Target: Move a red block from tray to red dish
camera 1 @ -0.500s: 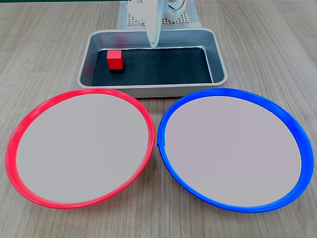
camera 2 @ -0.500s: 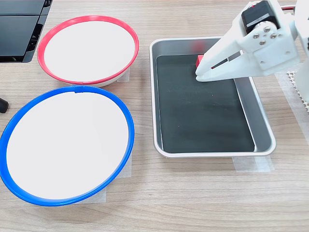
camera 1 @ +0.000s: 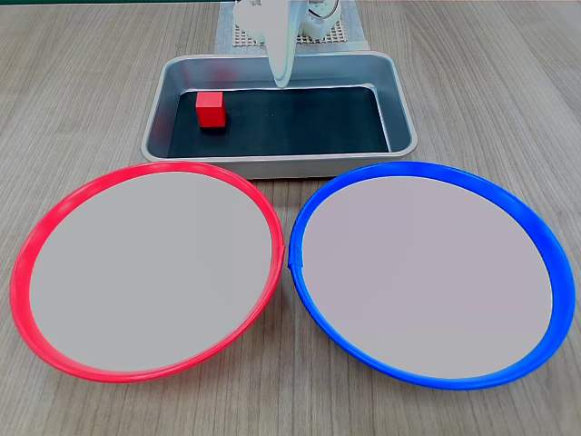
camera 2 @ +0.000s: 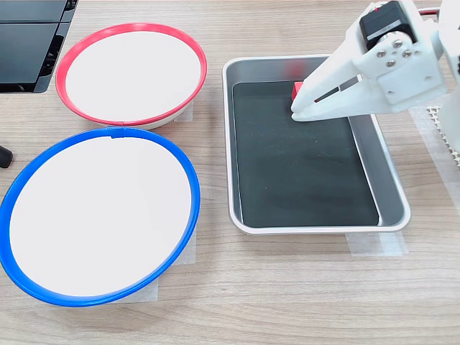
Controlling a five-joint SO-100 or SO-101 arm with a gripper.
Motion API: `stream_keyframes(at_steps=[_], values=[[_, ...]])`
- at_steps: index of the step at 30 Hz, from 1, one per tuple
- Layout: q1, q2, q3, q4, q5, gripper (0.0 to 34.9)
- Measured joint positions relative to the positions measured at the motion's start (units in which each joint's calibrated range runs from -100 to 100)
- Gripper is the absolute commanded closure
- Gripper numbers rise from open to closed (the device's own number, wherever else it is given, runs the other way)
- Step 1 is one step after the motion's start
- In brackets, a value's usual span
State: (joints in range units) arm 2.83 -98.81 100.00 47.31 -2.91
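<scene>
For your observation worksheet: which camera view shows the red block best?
The first exterior view: the block sits fully visible in the tray. In the second exterior view only a red sliver shows behind the gripper.

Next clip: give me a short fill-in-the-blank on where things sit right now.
1. The red block sits inside the ____.
2. Both the red dish and the blue dish are ____.
3. In the first exterior view, the red dish lies to the ____ of the blue dish.
4. The claw hangs above the tray, not touching the ____.

Missing words: tray; empty; left; block
</scene>
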Motion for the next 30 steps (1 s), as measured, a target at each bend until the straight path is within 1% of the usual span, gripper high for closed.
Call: stream_keyframes(at_steps=[16,19,21,22,23,25,26,27,28,30], values=[[0.0,0.0,0.0,0.0,0.0,34.6],[-1.3,0.0,0.0,0.0,-0.5,34.6],[-0.8,3.2,-0.5,-0.1,0.0,34.7],[0.2,7.1,-3.0,0.7,1.6,34.7],[1.7,11.3,-8.3,3.3,4.0,34.7],[3.8,18.2,-15.0,7.2,6.5,34.7],[6.3,24.0,-21.2,11.3,7.9,34.6],[8.1,27.5,-25.8,13.8,9.1,34.6],[10.6,33.6,-32.9,17.9,10.7,32.8],[12.6,40.1,-39.0,20.6,12.0,30.0]])
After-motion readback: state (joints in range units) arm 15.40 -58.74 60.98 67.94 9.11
